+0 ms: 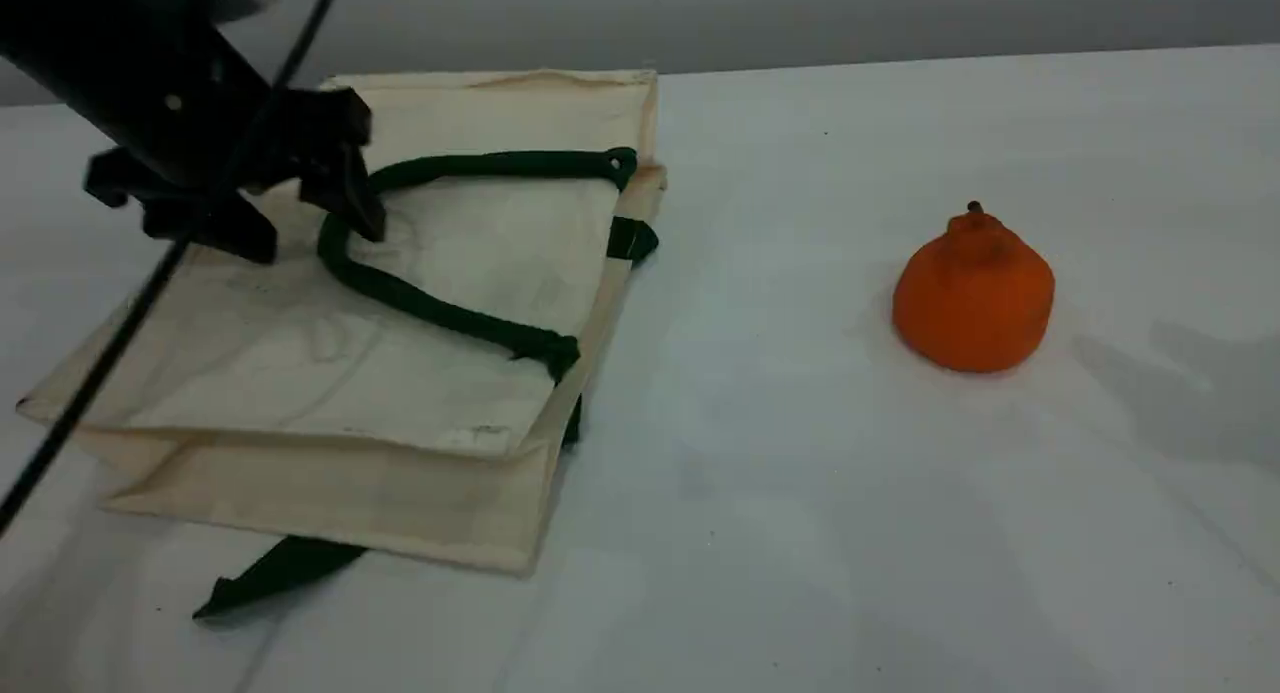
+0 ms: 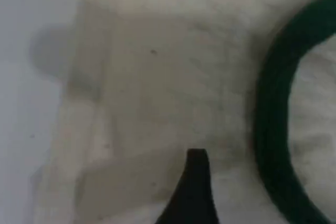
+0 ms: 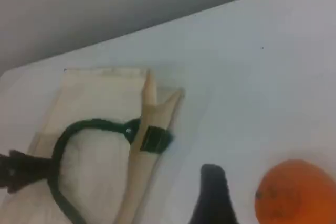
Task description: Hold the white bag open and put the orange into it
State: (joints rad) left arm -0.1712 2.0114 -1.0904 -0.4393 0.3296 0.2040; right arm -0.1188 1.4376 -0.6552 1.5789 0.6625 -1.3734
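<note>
The white bag (image 1: 300,373) lies flat on the table's left side, its dark green rope handle (image 1: 430,313) curled on top. My left gripper (image 1: 305,223) hovers low over the bag's far part, open, with one finger beside the handle's bend and nothing between the jaws. The left wrist view shows bag cloth (image 2: 157,77), the handle (image 2: 273,119) and one dark fingertip (image 2: 197,182). The orange (image 1: 975,293) stands alone on the right. In the right wrist view the orange (image 3: 296,192) sits just right of my right fingertip (image 3: 212,192), apart from it, with the bag (image 3: 100,98) farther left.
A green strap (image 1: 270,573) pokes out from under the bag's near edge, and a green tab (image 1: 630,238) sits at its right side. A black cable (image 1: 100,373) hangs across the bag's left corner. A white tabletop (image 1: 780,453) spreads between bag and orange.
</note>
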